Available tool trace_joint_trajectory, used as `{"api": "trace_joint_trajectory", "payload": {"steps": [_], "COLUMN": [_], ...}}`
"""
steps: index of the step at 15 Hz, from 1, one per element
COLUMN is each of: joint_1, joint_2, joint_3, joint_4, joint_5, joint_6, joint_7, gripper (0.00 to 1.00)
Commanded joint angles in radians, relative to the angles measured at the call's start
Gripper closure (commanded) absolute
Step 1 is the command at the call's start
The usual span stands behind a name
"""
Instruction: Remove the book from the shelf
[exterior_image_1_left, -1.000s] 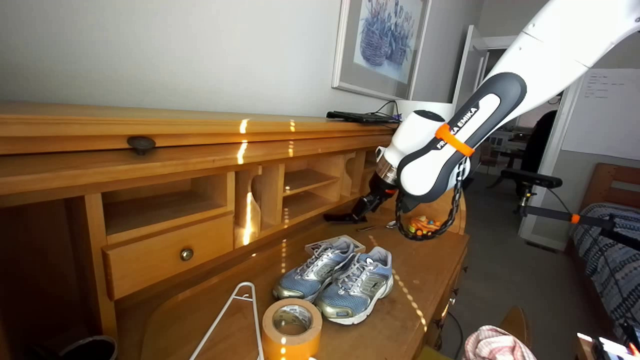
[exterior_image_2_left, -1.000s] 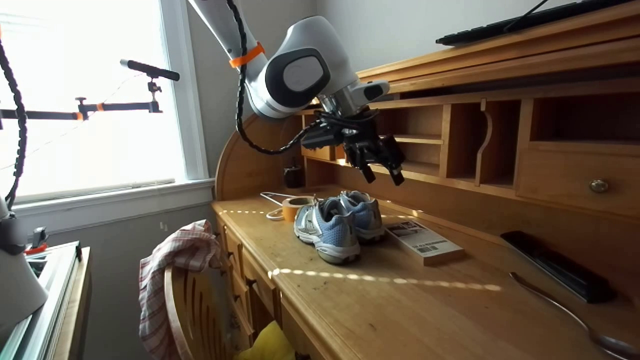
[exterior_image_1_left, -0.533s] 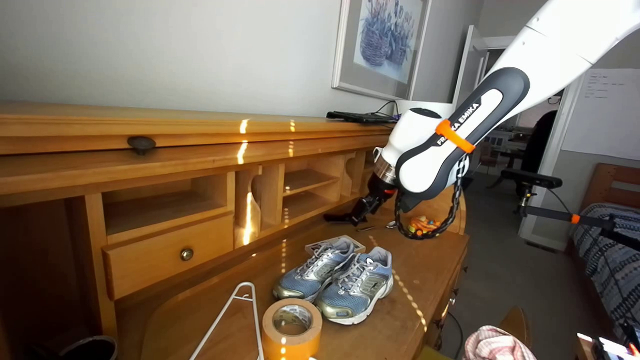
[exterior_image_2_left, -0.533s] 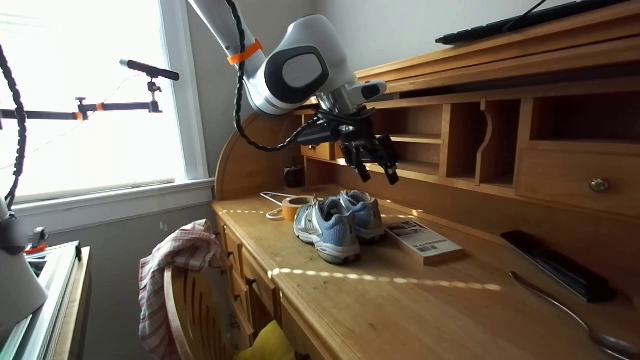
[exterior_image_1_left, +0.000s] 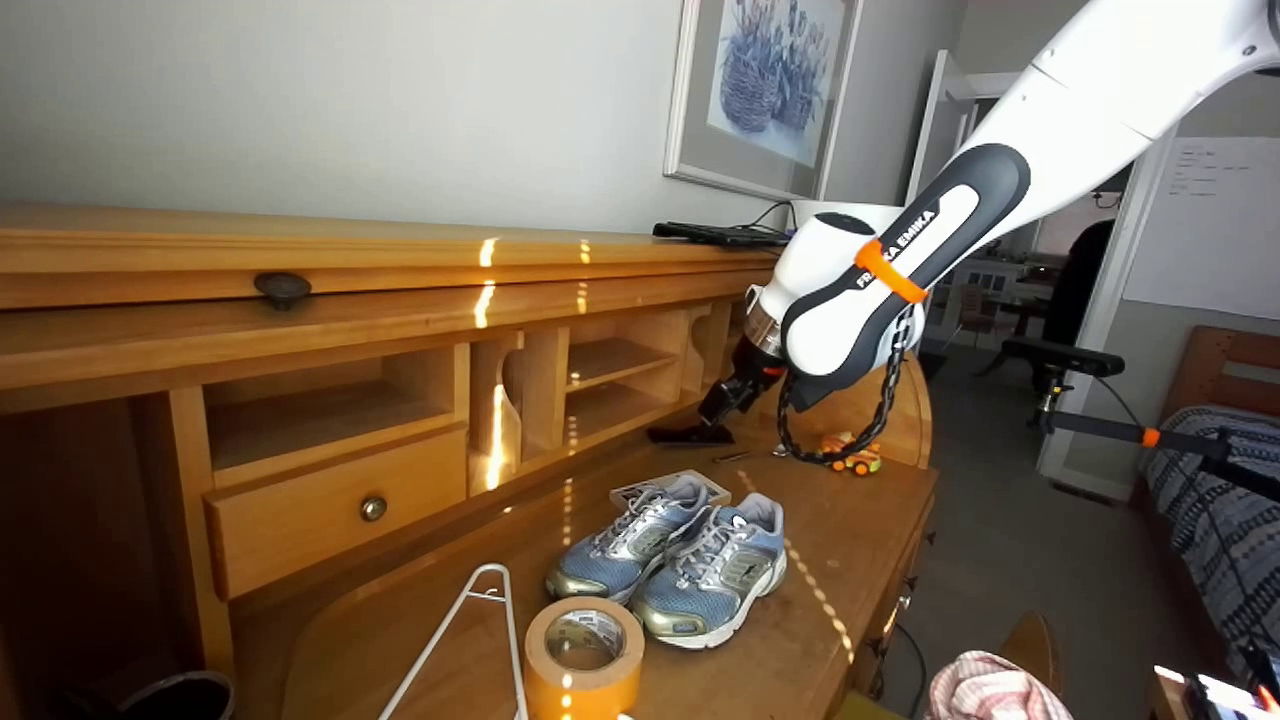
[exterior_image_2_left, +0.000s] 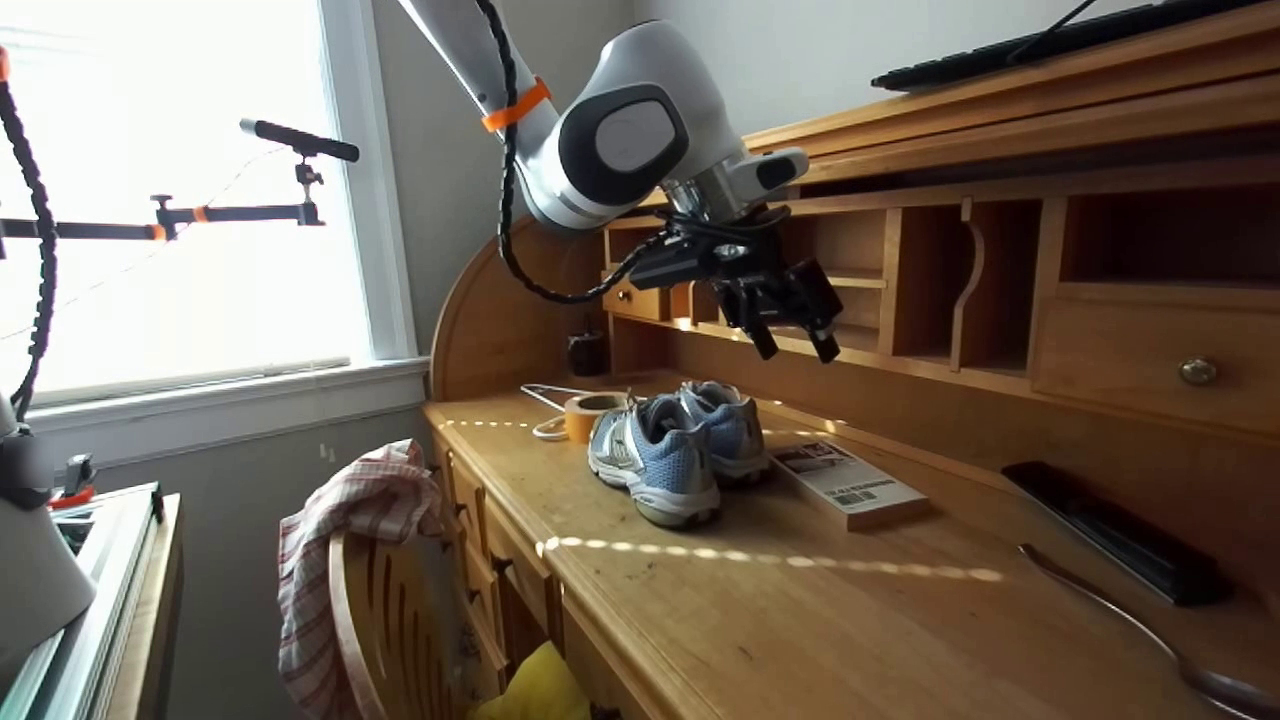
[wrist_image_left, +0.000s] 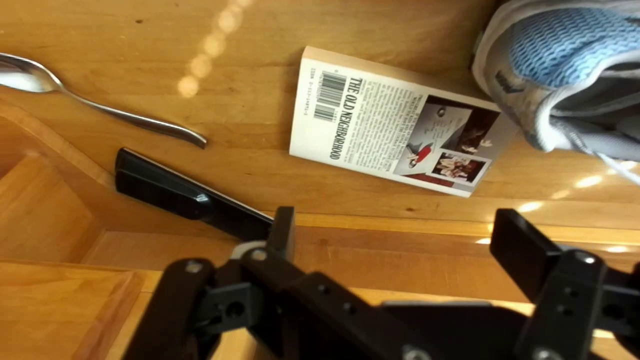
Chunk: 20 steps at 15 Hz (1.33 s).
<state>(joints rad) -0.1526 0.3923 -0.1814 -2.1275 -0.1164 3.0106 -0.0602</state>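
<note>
Wrist view, book (wrist_image_left: 392, 124) on desk (wrist_image_left: 250, 115), "THE OLD NEIGHBORHOOD"; blurb (wrist_image_left: 382, 125) barely legible

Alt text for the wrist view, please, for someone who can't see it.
Paperback book titled The Old Neighborhood on a wooden desk, a sneaker hiding one corner. Open, empty jaws stand at the bottom; a spoon and a long black object lie at left.

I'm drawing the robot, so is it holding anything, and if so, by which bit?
Nothing is held: the gripper is wide open, with nothing in it.
</note>
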Motion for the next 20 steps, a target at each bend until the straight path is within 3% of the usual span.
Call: {"api": "trace_joint_trajectory", "payload": {"steps": [1,10,13,16,20], "joint_1": [-0.03,-0.159,-0.228,-0.327,-0.408], "joint_2": [0.052,0.119,0.136,0.151,0.182], "joint_3": [-0.011,0.051,0.119,0.23,0.313], "joint_4": [0.061,0.102,0.109,0.11,0.136], "joint_5": [0.022,0.133,0.178,0.237,0.283], "joint_6": [-0.007,0.001,-0.004,0.005,-0.002], "joint_7": [0.002,-0.006,-0.036,-0.093,-0.149], "gripper": [0.0,0.0,0.0,0.0,0.0]}}
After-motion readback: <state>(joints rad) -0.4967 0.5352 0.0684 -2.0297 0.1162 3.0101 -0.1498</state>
